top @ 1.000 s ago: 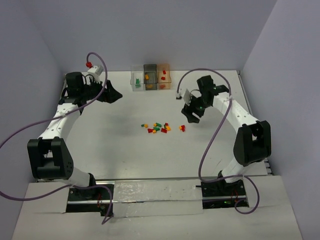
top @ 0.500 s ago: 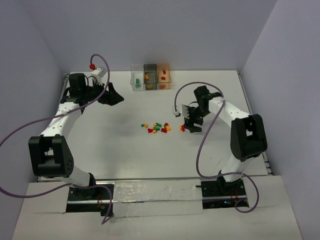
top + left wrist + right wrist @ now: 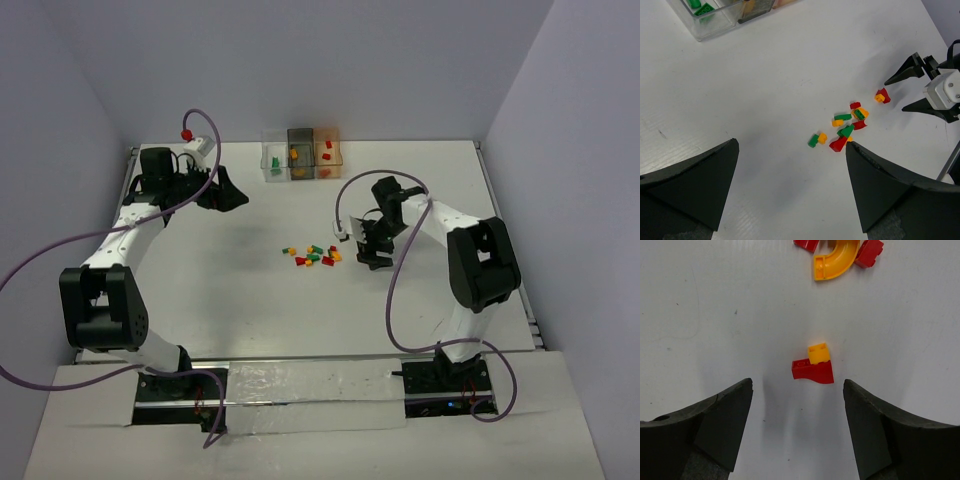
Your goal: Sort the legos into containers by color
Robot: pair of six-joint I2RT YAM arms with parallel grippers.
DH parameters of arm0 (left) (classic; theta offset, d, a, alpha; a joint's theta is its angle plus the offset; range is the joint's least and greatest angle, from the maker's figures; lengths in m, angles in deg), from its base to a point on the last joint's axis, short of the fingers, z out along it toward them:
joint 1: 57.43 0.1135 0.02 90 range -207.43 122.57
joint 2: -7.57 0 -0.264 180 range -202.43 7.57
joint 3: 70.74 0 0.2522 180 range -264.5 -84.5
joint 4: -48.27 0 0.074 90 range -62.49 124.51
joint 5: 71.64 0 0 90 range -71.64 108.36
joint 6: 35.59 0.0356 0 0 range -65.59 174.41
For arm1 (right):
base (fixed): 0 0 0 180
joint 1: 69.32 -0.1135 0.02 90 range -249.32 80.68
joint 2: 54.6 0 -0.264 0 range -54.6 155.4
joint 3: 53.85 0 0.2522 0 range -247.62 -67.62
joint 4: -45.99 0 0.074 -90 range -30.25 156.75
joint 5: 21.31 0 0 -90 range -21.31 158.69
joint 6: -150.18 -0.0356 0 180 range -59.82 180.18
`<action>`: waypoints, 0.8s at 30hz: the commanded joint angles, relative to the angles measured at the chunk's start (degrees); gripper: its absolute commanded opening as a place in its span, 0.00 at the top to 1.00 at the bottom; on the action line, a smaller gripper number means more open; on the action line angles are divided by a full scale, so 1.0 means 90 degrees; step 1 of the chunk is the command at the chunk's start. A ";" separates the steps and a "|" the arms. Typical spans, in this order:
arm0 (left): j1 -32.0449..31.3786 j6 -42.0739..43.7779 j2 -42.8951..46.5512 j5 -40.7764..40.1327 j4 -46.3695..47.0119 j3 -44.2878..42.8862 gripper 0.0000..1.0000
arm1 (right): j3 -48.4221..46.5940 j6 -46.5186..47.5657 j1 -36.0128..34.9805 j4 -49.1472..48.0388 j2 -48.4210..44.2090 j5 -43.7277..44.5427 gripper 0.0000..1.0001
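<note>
The right end effector [image 3: 368, 252] is hanging low over the surface [image 3: 240, 290] with its fingers spread apart and gripping nothing. The overhead view is hiding what lies under it. The right wrist view is showing it: a red brick [image 3: 815, 373] with a small yellow brick [image 3: 818, 353] pressed against it is lying flat between the two dark fingers [image 3: 720, 425], slightly ahead of the tips and touching neither. Further ahead, a curved yellow piece [image 3: 832, 262] is sitting between two more red bricks at the frame's top edge.

The left end effector [image 3: 225, 192] is also standing wide open and empty, well apart from the pile. Its wrist view is looking across the scattered legos [image 3: 846, 125], a loose cluster of red, green and yellow ahead of and to the right of its fingers, with the red and yellow pair lying just beside the other arm's tips.

Only the overhead view is taking in all three containers [image 3: 301, 155], standing in a row far beyond both end effectors. The left wrist view is catching part of the clear box [image 3: 707, 27], holding green bricks, and only the edges of the other two.
</note>
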 commanded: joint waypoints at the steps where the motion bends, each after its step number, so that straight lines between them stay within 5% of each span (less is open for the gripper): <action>1: -0.0036 0.0149 -0.0048 0.0205 0.0183 -0.0200 0.02 | -0.0145 0.0098 -0.0153 -0.0243 0.0118 0.0099 0.21; 24: -0.0036 0.0159 -0.0107 0.0213 0.0174 -0.0209 0.02 | -0.0396 -0.0120 -0.0249 -0.0365 0.0506 0.0170 0.40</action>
